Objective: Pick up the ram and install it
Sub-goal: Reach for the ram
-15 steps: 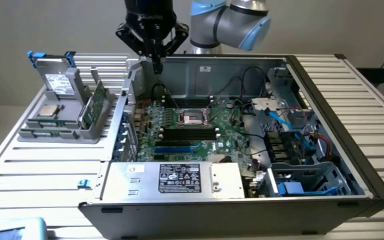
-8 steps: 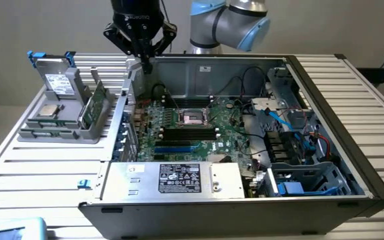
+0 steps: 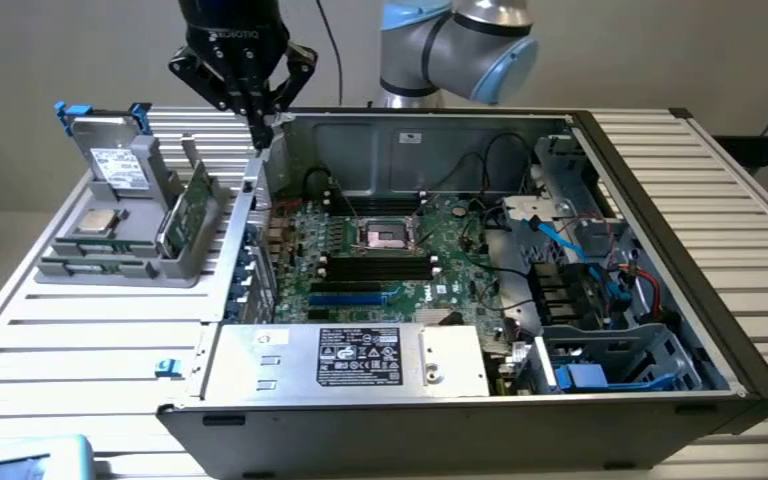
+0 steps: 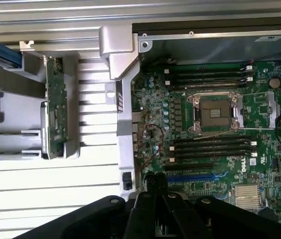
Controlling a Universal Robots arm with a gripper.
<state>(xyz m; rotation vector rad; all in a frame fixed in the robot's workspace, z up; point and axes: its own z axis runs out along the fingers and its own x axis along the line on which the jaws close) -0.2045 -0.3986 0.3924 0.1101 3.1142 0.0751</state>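
Tool narrow, tips together, holding nothing, above the case side wall | ram stands on edge in the grey rack on your bench, top edge free, probably for pinching | black slots look bare | ram's lower edge is hidden in the rack and you can't read its label

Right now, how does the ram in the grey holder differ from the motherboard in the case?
The ram is a long, narrow stick; the motherboard is a large, wide board. The ram stands on its edge in the grey holder, outside the computer case; the motherboard lies flat inside it. Both are green circuit boards.
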